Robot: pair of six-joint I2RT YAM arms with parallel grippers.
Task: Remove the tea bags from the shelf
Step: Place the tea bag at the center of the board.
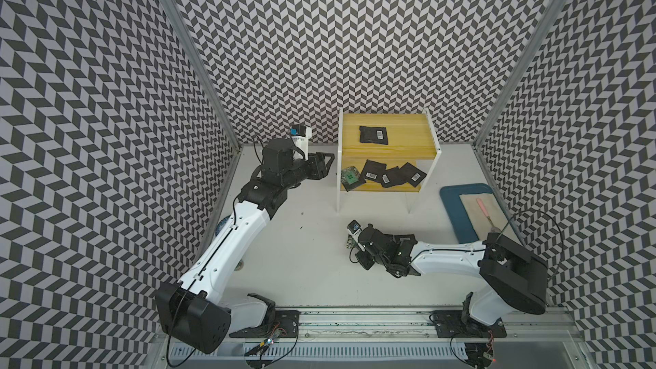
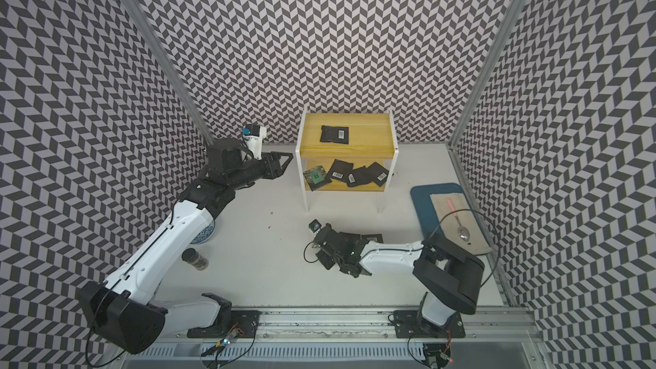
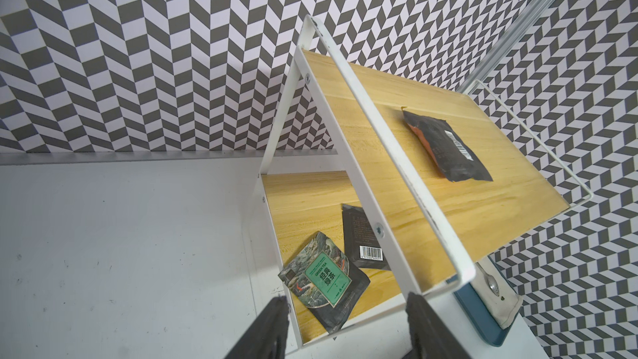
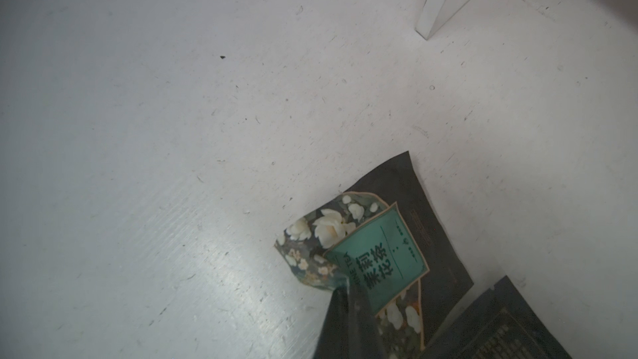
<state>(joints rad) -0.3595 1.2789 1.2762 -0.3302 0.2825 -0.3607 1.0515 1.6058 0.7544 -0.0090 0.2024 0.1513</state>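
Nearside of the shelf [image 1: 408,129], right claw [image 4: 343,300] pinches a jasmine tea bag [image 4: 376,257] low, seemingly to lay it down; left claw [image 3: 345,305], slightly open and empty, faces the green tea bag [image 3: 321,278].

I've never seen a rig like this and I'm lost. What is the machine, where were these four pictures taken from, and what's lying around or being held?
These are two robot arms at a white table. Two pictures look down from overhead, side by side. The other two come from a camera on each arm's wrist. The left claw hangs open beside the yellow shelf, holding nothing. One tea bag lies on its top board and a cluster on the lower one. The right claw is shut on a flowered tea bag down on the table, next to another black bag. A blue tray with a cloth and spoon sits aside.
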